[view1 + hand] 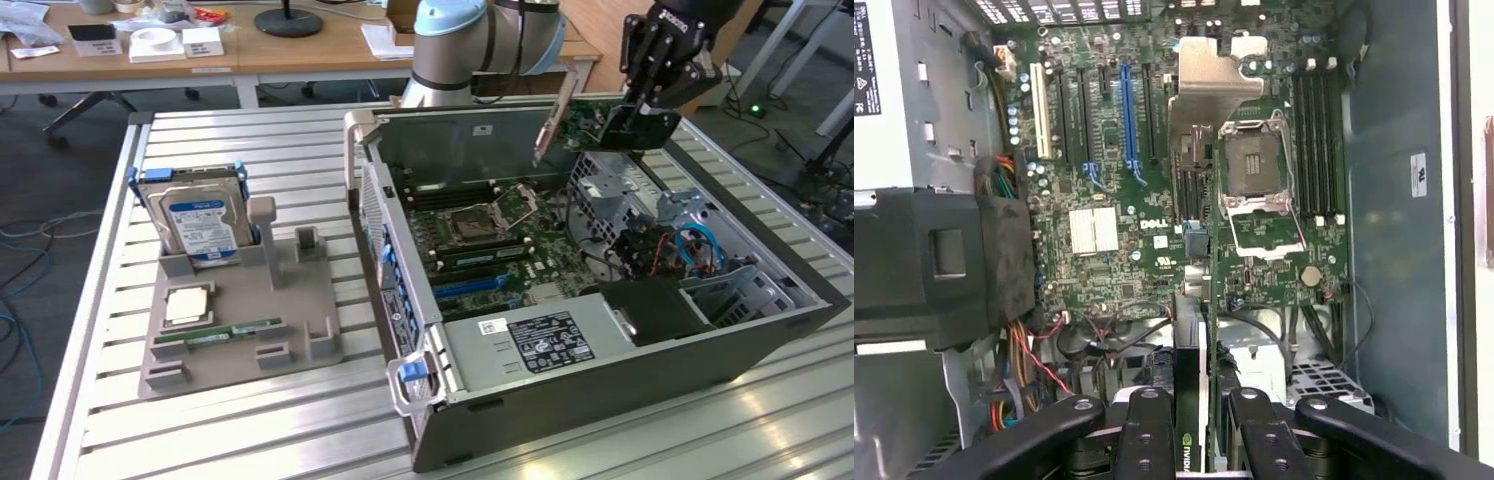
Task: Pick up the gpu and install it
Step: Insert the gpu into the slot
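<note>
Above the open computer case, toward its front end, I hold the gpu in my end effector, fingers closed narrow on the card. The card hangs on edge over the case's interior, clear of the motherboard, and its silvery bracket slants down toward the case's far wall.

From my wrist, the gpu shows edge-on as a thin dark strip clamped between my end effector's black fingers. Its free edge points down into the case at the motherboard. Inside the case, the blue slot lies bare among the black ones, and the CPU socket stands open beside them. The blue slot also shows from outside, lying toward the case's near end from the CPU socket.

Outside the case, beside its short rear wall, a grey holder rests on the bench. A blue-labelled hard drive stands upright in the holder, and a green RAM stick and a processor chip lie flat on it.
</note>
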Robot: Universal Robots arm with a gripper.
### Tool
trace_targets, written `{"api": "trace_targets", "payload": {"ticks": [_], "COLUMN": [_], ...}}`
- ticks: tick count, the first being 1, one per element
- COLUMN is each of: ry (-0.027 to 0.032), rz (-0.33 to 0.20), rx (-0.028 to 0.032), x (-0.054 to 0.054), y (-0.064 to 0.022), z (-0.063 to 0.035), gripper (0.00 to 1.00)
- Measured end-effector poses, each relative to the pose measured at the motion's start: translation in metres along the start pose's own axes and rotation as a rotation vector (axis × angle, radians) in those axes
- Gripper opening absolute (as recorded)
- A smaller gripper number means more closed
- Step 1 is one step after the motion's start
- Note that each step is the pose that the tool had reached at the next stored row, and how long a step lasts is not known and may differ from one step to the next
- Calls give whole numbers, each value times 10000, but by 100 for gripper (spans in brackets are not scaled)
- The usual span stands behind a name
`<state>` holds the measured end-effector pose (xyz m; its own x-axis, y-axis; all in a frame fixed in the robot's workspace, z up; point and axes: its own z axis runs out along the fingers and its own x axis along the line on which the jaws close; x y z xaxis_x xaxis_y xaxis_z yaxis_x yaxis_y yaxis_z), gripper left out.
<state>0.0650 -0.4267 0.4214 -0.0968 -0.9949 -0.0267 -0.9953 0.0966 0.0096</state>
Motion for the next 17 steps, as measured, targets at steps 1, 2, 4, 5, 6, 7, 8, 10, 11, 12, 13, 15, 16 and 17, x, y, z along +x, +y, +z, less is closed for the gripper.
{"api": "trace_targets", "payload": {"ticks": [1,2,4,5,6,7,8,10,11,12,13,15,16,17], "ry": [0,-1,-4,-7,-6,-8,-10,-13,-15,-16,-18,-23,-26,-27], "rz": [-2,-10,-64,-105,-148,-193,-241,-301,-311,-317,-322,-334,-343,-352], "rx": [0,-1,13,36,63,89,118,162,179,195,213,259,288,313], "x": [0,0,0,0,0,0,0,1,2,4,6,10,12,13], "y": [0,0,0,1,2,3,3,12,27,45,64,100,115,131], "z": [0,1,3,5,6,8,10,12,13,14,16,21,26,31], "gripper": [26,26,26,26,26,26,26,26,26,26,26,26,26,26]}}
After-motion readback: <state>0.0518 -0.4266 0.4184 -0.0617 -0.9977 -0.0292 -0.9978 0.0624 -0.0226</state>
